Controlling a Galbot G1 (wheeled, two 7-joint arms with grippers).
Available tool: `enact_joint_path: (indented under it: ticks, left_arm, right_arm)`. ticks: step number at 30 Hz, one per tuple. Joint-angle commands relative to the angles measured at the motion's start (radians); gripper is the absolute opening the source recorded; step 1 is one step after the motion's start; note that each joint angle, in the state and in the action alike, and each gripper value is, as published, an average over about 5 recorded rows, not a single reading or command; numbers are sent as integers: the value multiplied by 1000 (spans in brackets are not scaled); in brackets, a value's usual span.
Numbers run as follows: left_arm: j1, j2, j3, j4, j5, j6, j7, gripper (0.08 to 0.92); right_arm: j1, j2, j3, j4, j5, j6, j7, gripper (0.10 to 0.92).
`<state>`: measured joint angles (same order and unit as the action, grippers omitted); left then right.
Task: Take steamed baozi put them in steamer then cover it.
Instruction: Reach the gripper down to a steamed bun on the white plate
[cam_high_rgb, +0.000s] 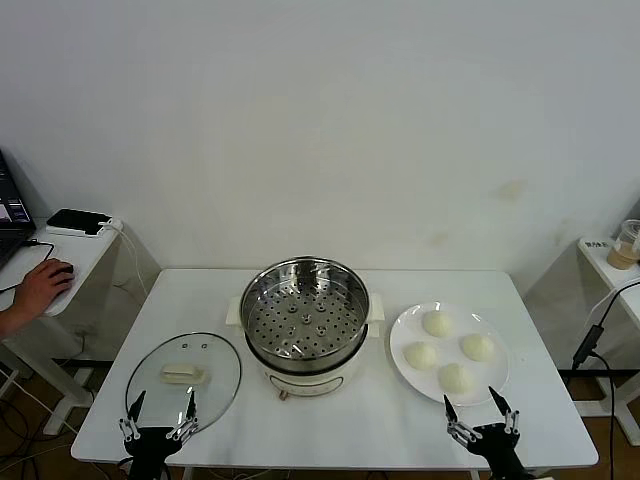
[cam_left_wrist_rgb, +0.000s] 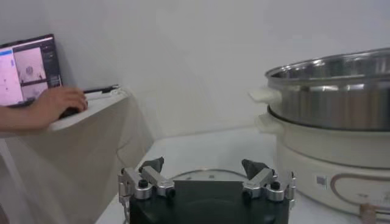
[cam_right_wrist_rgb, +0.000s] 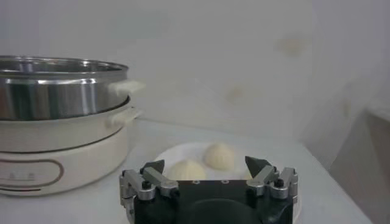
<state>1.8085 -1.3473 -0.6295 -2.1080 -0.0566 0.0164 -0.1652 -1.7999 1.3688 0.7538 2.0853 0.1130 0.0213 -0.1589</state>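
Note:
The steel steamer (cam_high_rgb: 305, 318) with its perforated tray stands mid-table on a cream base; it also shows in the left wrist view (cam_left_wrist_rgb: 332, 91) and the right wrist view (cam_right_wrist_rgb: 58, 91). Several cream-white baozi (cam_high_rgb: 436, 323) lie on a white plate (cam_high_rgb: 402, 340) to its right; two show in the right wrist view (cam_right_wrist_rgb: 218, 156). The glass cover (cam_high_rgb: 183, 377) with its cream handle lies flat on the table to the steamer's left. My left gripper (cam_high_rgb: 159, 409) is open and empty at the table's front edge by the cover. My right gripper (cam_high_rgb: 478, 405) is open and empty just in front of the plate.
A side desk (cam_high_rgb: 60, 262) at the left holds a laptop, and a person's hand (cam_high_rgb: 40, 285) rests on a mouse there. A small shelf with a drink cup (cam_high_rgb: 627, 245) stands at the right. A cable hangs at the right edge.

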Motion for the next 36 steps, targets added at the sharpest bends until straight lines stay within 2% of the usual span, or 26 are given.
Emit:
enact_joint_path:
  ticks: [1, 8, 11, 15, 21, 27, 36]
  left_arm:
    - [-6, 2, 2, -41, 47, 44, -12, 823]
    - [-26, -6, -13, -50, 135, 39, 89, 823]
    - [-37, -10, -17, -47, 180, 27, 110, 823]
    - [-53, -16, -21, -50, 237, 15, 123, 823]
    - [-54, -22, -35, -67, 262, 15, 132, 823]
    - [-59, -41, -44, -65, 266, 18, 129, 823]
    - [-62, -56, -57, -69, 271, 18, 126, 823]
  right_arm:
    - [48, -33, 44, 1, -138, -10, 3, 823]
    - [188, -154, 121, -20, -372, -104, -46, 823]
    - [278, -242, 144, -49, -511, -174, -118, 823]
    - [397, -384, 132, -115, -615, -227, -246, 823]
    - [625, -586, 9, -295, -669, -206, -442, 823]
    - [918, -730, -279, -480, -687, -139, -643, 823]
    - [1415, -719, -805, -738, -592, -106, -919, 823]
